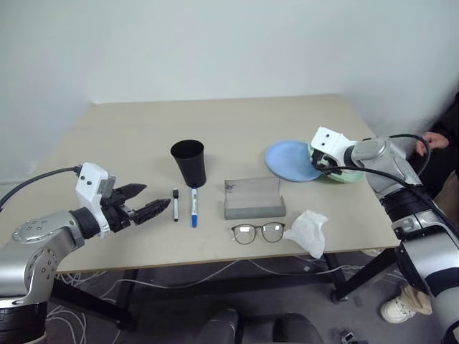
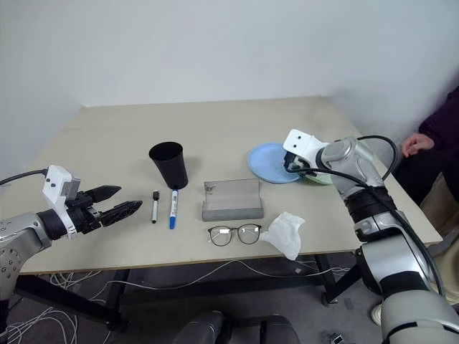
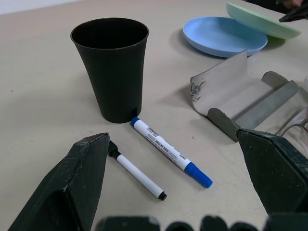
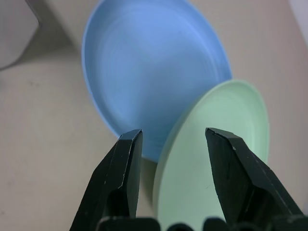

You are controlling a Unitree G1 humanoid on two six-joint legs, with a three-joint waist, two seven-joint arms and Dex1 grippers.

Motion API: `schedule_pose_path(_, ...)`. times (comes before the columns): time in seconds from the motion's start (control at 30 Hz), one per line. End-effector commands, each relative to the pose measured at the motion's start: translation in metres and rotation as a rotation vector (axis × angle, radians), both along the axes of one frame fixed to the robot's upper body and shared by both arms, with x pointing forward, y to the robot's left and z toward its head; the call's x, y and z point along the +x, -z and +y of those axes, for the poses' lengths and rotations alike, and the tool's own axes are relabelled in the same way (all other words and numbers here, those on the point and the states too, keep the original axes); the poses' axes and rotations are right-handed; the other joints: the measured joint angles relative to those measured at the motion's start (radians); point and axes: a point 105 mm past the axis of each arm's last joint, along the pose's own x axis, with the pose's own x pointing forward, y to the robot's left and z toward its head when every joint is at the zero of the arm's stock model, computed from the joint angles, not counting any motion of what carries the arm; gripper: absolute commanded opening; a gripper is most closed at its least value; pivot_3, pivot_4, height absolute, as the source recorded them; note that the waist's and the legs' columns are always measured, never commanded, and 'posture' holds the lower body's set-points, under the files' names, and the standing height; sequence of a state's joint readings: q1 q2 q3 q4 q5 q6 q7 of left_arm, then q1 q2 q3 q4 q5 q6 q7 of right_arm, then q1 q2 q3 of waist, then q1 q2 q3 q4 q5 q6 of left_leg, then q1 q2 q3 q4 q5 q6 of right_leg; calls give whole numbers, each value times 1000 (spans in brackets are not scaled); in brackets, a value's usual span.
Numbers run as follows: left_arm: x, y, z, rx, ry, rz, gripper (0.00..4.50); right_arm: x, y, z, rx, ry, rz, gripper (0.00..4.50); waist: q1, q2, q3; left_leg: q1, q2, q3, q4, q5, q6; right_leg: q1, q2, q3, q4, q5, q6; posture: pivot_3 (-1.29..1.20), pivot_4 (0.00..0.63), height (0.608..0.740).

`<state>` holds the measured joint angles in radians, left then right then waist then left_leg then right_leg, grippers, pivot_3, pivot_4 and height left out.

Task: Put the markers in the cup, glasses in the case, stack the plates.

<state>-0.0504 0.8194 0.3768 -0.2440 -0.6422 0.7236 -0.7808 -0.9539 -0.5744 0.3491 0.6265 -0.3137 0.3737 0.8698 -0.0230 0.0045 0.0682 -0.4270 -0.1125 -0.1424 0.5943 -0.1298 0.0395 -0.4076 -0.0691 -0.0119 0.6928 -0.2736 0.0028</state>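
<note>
The right gripper (image 4: pixel 173 137) stands with fingers apart over the mint plate (image 4: pixel 216 154), which leans tilted on the blue plate (image 4: pixel 154 72). The left gripper (image 1: pixel 147 204), spread wide, hovers near the markers (image 1: pixel 185 206) beside the cup (image 1: pixel 189 163)

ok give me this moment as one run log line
left gripper: open, near markers | right gripper: jaws apart over green plate | green plate: tilted, edge on blue plate | glasses: outside case
</note>
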Motion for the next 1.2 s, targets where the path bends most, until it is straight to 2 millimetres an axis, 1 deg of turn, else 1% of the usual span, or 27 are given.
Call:
schedule_pose_path(0.03,1,-18,-2,23,17,-63,4500,5,-2,-5,2,18,-35,2246,0,0,0,0,0,0,0,0,0,0,0,0,0,0,0,0,0,740)
schedule_pose_path(0.23,1,-18,-2,24,17,-63,4500,7,7,-10,2,39,-23,2246,0,0,0,0,0,0,0,0,0,0,0,0,0,0,0,0,0,740)
schedule_pose_path(0.33,1,-18,-2,24,18,-62,4500,8,11,-11,0,44,-20,1667,-1,0,0,0,0,0,0,0,0,0,0,0,0,0,0,0,0,740)
schedule_pose_path(0.43,1,-19,-2,23,18,-61,4500,9,12,-12,-3,51,-24,617,-1,0,0,0,0,0,0,0,0,0,0,0,0,0,0,0,0,740)
schedule_pose_path(0.5,1,-19,-2,23,17,-61,4500,10,12,-12,-14,48,-31,21,-2,0,0,0,0,0,0,0,0,0,0,0,0,0,0,0,0,740)
schedule_pose_path(0.63,1,-19,-2,23,16,-62,4500,12,10,-11,-28,30,-45,21,-2,1,0,0,0,0,0,0,0,0,1,0,0,0,0,0,0,740)
schedule_pose_path(0.83,1,-19,-2,23,14,-60,4500,17,-4,-7,-76,-6,-113,21,-2,1,0,0,0,0,0,0,0,0,1,0,0,0,0,0,0,740)
schedule_pose_path(0.9,1,-18,-2,22,14,-59,4500,18,-8,-2,-95,-40,-138,21,-2,1,0,0,0,0,0,0,0,0,1,0,0,0,0,0,0,740)
schedule_pose_path(1.03,1,-18,-2,20,15,-58,4500,16,-11,24,-69,-161,-144,21,-2,1,0,0,0,0,0,0,0,0,1,0,0,0,0,0,0,740)
schedule_pose_path(1.2,2,-18,-1,20,14,-60,4500,12,-8,42,-54,-259,-128,21,-5,1,0,1,0,0,0,0,-1,0,1,1,0,0,0,0,0,740)
